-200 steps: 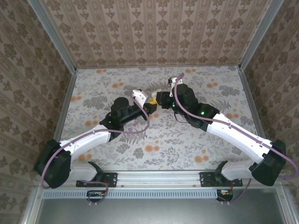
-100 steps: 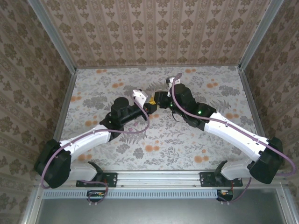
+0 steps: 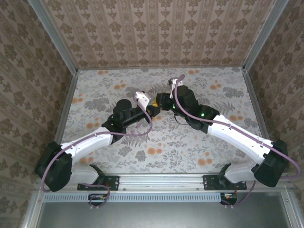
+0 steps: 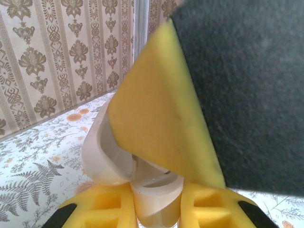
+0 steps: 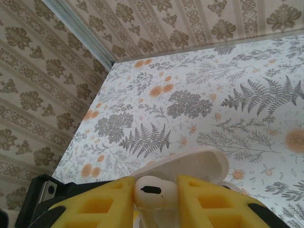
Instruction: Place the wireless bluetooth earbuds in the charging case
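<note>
Well, the right gripper (image 5: 155, 183) is clamped on one whitish earbud (image 5: 153, 194). In the right wrist view the bud's rounded head, with its dark slot, sits between the yellow fingertips, and its stem seems to run back between the pads, though that part is hidden. Just past those fingertips lies the open lid of the charging case (image 5: 190, 165), so the bud is right at the case, not yet seated.

The left gripper (image 4: 155, 195) is closed on the case (image 4: 153, 202) itself and holds it off the table (image 3: 190, 142). The case stands upright between the fingers, with the lid swung open to one side. A yellow right finger (image 4: 161, 109) hangs directly over the mouth — nearly touching.

From above, both grippers meet nose to nose near the middle of the table, left gripper (image 3: 151, 108) beside right gripper (image 3: 160, 102). The coming move likely turns on lining the stem up with a well, then pushing down — a slight tilt could catch the rim. Whether any well is already filled I cannot tell.
</note>
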